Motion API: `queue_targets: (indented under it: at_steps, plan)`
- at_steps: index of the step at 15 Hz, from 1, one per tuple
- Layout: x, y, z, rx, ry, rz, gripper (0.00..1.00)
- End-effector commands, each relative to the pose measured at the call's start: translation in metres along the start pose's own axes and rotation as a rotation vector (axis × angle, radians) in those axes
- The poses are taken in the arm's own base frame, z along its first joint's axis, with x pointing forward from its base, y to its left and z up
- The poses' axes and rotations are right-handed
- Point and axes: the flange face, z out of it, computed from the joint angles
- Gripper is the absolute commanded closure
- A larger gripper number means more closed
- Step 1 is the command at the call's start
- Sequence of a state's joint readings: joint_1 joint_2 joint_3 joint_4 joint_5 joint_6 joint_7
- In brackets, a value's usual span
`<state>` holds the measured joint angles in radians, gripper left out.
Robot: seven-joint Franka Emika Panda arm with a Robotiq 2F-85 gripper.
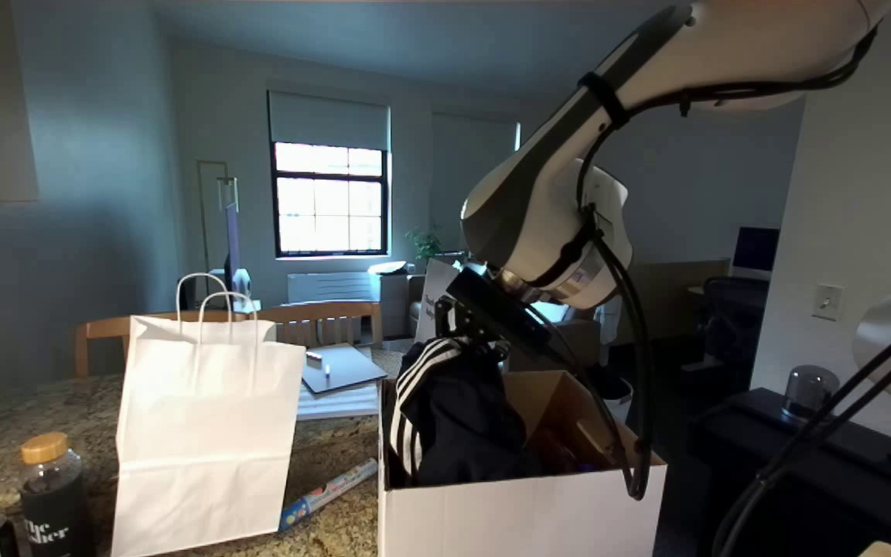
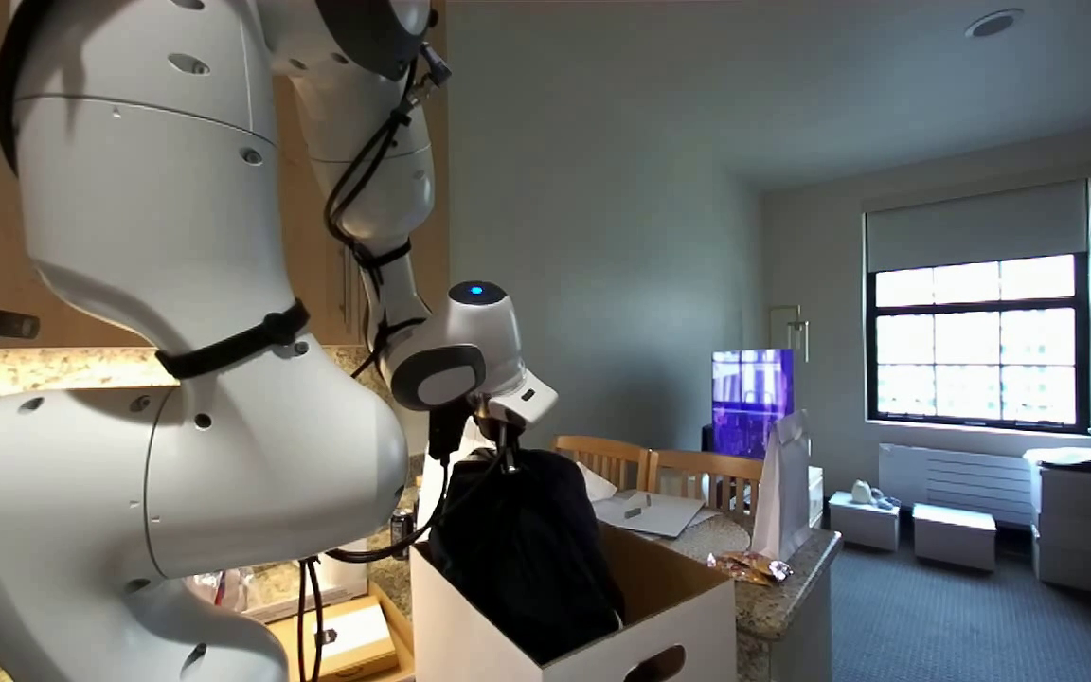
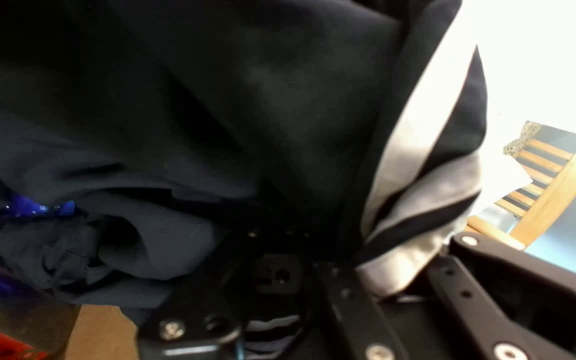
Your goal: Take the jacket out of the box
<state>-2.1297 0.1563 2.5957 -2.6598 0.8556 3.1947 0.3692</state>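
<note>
The jacket, black with white stripes, is bunched up and rises above the rim of the box. Its lower part hangs down inside the box, as an exterior view of the black cloth also shows. My gripper points down at the top of the garment, shut on it, with the fingertips buried in fabric. Dark folds and a striped edge of the jacket fill most of the wrist view and lie between and around the black fingers.
A white paper bag with handles stands beside the box on the granite counter. Near it are a bottle, a colourful tube and a laptop. A red item lies low inside the box. Arm cables droop over the box's edge.
</note>
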Motion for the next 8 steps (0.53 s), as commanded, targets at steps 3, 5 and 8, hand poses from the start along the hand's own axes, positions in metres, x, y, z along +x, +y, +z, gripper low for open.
queue_targets:
  at_steps: [3,5,8]
  plan:
    - [0.023,-0.005,-0.014,0.047,0.269,-0.151,0.95]
    - [0.04,-0.007,-0.019,0.027,0.362,-0.184,0.95]
    - [0.093,-0.017,-0.013,-0.027,0.423,-0.238,0.95]
